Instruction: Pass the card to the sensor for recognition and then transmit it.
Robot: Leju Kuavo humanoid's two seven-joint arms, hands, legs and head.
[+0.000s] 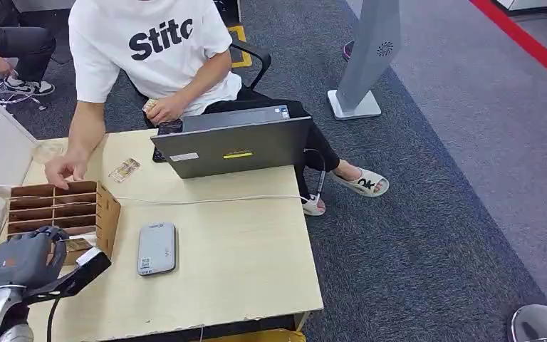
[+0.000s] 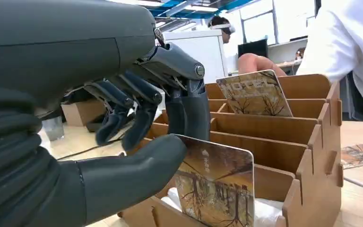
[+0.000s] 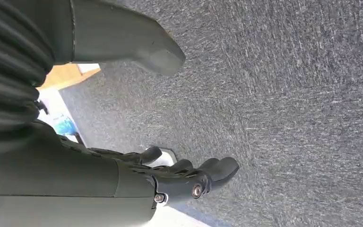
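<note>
A card (image 2: 216, 189) printed with bare trees stands upright in the nearest slot of a slotted wooden card holder (image 1: 63, 208), where the robot's left hand (image 2: 137, 137) pinches it, the thumb flat against its printed face and one dark finger behind it while the other fingers curl free above. A second card (image 2: 254, 93) stands tilted in a slot farther back, beyond the fingers, and white padding lies in the bottom of the nearest slot. The holder sits by the table's (image 1: 256, 242) left edge, just ahead of the hand; to the hand's right lies a grey card reader (image 1: 157, 247), with bare tabletop running on to the table's right and near edges. Beyond the holder a person in a white T-shirt rests a hand (image 1: 63, 169) at its far rim, a loose card (image 1: 124, 169) and an open laptop (image 1: 231, 146) nearby. The right hand (image 3: 170, 170) hangs over grey carpet, fingers apart and holding nothing
</note>
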